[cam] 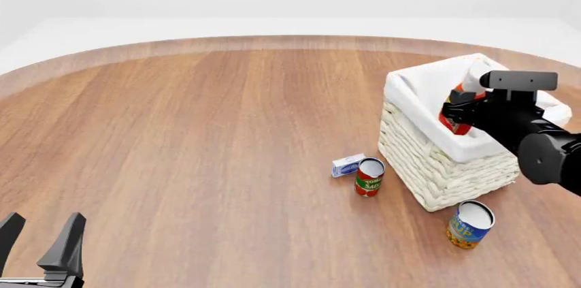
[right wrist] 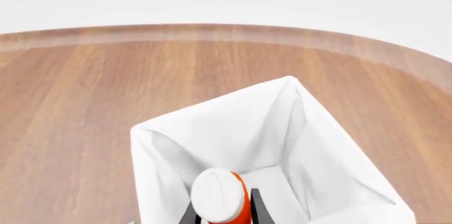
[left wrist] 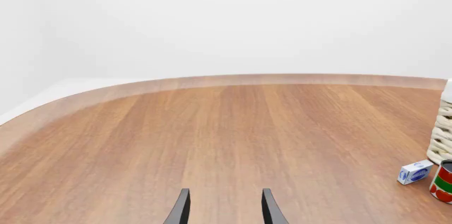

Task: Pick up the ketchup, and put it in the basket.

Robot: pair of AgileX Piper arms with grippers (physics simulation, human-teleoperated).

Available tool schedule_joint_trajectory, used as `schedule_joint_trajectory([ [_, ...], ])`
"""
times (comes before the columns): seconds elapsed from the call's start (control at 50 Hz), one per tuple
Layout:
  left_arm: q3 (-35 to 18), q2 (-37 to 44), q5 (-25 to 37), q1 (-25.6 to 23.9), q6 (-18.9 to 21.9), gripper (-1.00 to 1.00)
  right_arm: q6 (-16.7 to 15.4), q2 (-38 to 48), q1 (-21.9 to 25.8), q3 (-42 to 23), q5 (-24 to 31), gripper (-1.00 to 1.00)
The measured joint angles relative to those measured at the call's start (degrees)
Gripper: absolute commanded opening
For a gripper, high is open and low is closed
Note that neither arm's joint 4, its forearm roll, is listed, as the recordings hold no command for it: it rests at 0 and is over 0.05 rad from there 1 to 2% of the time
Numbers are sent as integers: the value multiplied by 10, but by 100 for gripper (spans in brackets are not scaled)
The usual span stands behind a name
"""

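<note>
The red-orange ketchup bottle (cam: 456, 119) with white cap stands nearly upright over the open, white-lined wicker basket (cam: 436, 165), slightly tilted.

From above and behind the arms we look forward across the whole table (cam: 200, 138). Our left wrist view skims low over its near left, and our right wrist view looks down close into the basket (right wrist: 211, 134), which the front view shares.
</note>
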Motion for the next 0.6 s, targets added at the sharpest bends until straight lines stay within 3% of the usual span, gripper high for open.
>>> schedule_joint_trajectory([
  [0.46,0,0,0,0,0,100,4,18,-2,-3,-1,-100],
  [0.48,0,0,0,0,0,100,5,19,-1,-4,-1,100],
  [0.6,0,0,0,0,0,100,14,21,4,-8,0,100],
])
